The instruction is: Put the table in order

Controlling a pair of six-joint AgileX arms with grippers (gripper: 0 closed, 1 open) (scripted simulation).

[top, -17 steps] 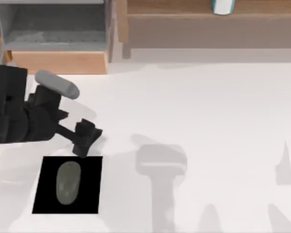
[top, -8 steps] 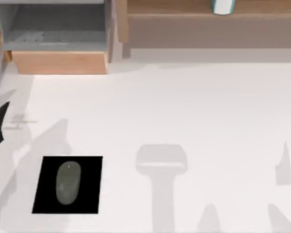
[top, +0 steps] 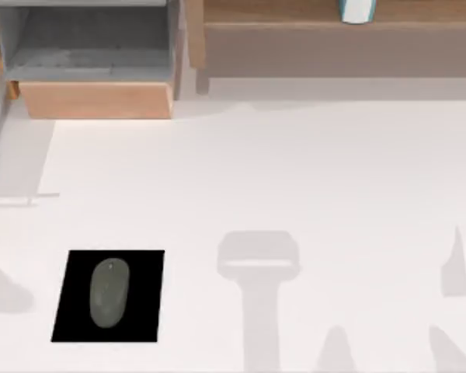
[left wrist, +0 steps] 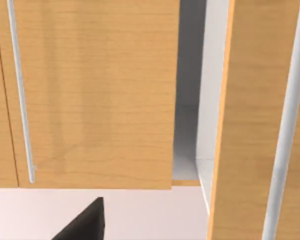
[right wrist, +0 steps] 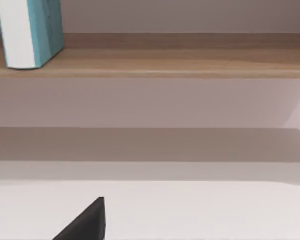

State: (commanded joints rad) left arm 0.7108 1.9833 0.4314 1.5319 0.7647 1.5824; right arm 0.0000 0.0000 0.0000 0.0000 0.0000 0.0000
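top view: mouse (top: pixel 109 293) on black mat (top: pixel 144 311)

On the bench (top: pixel 311 179), a mouse (top: pixel 109 293) lies on a mat (top: pixel 144 311) near the front left corner. At the back left stands an open drawer (top: pixel 93 54), its front panel (top: pixel 97 99) facing the mat. To the drawer's right, along the back edge, runs a shelf (top: pixel 326 31), and a book (top: pixel 357 11) stands upright on it, well apart from the mouse.
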